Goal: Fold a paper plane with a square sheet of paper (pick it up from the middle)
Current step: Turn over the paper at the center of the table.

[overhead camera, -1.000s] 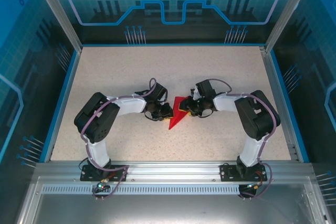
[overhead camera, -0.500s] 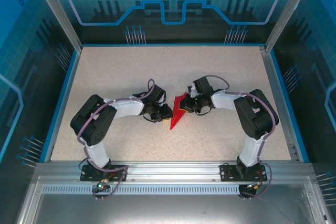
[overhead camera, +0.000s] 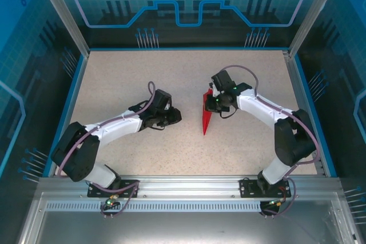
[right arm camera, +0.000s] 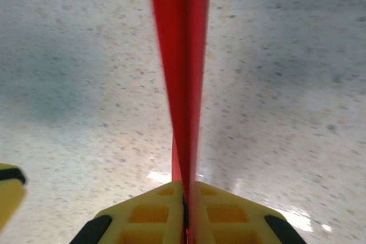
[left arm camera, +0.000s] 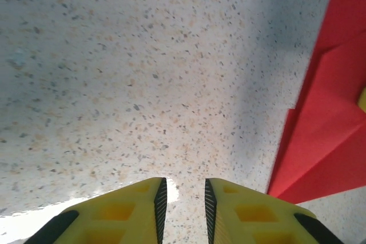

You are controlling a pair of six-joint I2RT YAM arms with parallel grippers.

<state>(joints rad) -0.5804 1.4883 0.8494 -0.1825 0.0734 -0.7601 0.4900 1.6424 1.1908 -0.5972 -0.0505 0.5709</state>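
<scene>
The square sheet of paper is folded into a slim red paper plane (overhead camera: pixel 206 116), doubled along its central crease and standing on edge, its sharp point toward the near side. My right gripper (overhead camera: pixel 213 104) is shut on its wide end. In the right wrist view the two red layers (right arm camera: pixel 183 55) run straight out from between the pressed yellow fingers (right arm camera: pixel 186 201). My left gripper (overhead camera: pixel 175 117) lies to the left of the plane, apart from it. Its jaws (left arm camera: pixel 183 201) stand slightly open over bare table, with the red paper (left arm camera: pixel 326 135) off to their right.
The speckled table (overhead camera: pixel 131 78) is ringed by a blue rim (overhead camera: pixel 68 107) and transparent walls. A yellow fingertip of the other gripper (right arm camera: pixel 8 192) shows at the left edge of the right wrist view. Both arm bases sit at the near edge.
The right gripper closed on the plane and carried it right and back, turning it on edge. The left gripper let go, opened a little and drew back to the left.
</scene>
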